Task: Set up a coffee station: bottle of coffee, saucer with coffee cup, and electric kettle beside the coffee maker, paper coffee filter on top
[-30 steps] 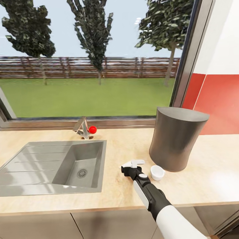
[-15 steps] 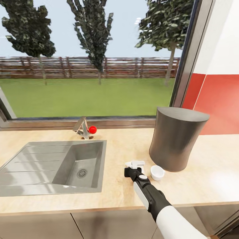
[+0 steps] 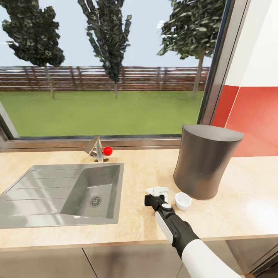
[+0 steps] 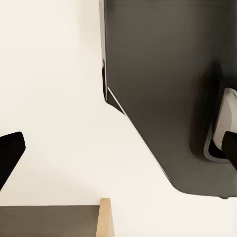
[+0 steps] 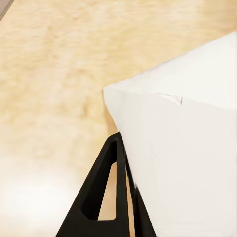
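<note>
The right gripper [image 3: 153, 194] is clamped on the paper filter [image 3: 158, 190] just over the counter [image 3: 146, 170]; filter step, apparently. Next, lift it onto the coffee maker [image 3: 204, 164] beyond-right.

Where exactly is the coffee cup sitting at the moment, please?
In the head view the coffee cup stands on the kitchen countertop, right of centre, just in front of the coffee maker and beside the right gripper.
</note>
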{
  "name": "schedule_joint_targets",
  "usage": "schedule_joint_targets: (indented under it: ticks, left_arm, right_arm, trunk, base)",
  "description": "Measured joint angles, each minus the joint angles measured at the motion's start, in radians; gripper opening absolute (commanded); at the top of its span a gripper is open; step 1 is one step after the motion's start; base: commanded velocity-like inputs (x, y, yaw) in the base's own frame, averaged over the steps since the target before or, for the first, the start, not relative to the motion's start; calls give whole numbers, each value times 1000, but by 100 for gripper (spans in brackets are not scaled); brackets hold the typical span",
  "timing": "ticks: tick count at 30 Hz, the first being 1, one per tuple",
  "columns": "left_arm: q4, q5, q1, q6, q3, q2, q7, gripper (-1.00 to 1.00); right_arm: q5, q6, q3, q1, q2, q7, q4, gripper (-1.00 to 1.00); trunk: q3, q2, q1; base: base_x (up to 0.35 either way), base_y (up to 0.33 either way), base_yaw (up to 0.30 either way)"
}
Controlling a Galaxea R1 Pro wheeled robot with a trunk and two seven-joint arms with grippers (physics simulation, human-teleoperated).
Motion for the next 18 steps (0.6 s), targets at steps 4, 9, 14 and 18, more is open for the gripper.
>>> schedule_joint_targets:
  ticks: [4, 9, 14, 18]
  left_arm:
    - [0, 0, 0, -1, 0, 0, 0, 100]
    - [0, 0, 0, -1, 0, 0, 0, 100]
    - [-2, -3, 0, -1, 0, 1, -4, 100]
    - [-8, -5, -2, -6, 0, 7, -3, 100]
  right_arm:
    - [2, 0, 1, 0, 0, 3, -2, -100]
    - [2, 0, 1, 0, 0, 4, -4, -100]
    - [2, 3, 0, 0, 0, 4, -19, -100]
    - [2, 12, 0, -1, 0, 4, -87, -100]
  trunk:
    - [0, 0, 0]
    - [0, 0, 0]
    - [0, 0, 0]
    - [0, 0, 0]
  base:
    - [0, 0, 0]
    - [0, 0, 0]
    - [0, 0, 0]
    - [0, 0, 0]
